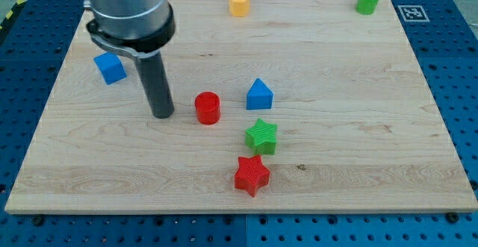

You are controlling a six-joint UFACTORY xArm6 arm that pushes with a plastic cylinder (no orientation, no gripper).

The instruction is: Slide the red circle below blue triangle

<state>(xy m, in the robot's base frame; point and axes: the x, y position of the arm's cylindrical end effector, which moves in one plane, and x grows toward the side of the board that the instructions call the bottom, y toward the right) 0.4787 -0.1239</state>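
the red circle (208, 107) sits on the wooden counter (373, 127), just to the view's left of the blue triangle (259, 95) and nearly level with it, a small gap between them. my tip (162, 115) rests on the counter just left of the red circle, not quite touching it. there is no claw on this arm, only the rod, so nothing is clenched or released.

the risk, as i judge it: a straight push from this side would drive the circle into the triangle and shift it. also, the green star (261, 136) sits right below the triangle, with the red star (252, 174) under that, so the target spot looks crowded and a push could knock the stars about.

counting: one red circle, one blue triangle, one green star, one red star, one blue cube (110, 67) far left of the triangle, one yellow block (239, 2) and one green block (367, 1) near the top edge.
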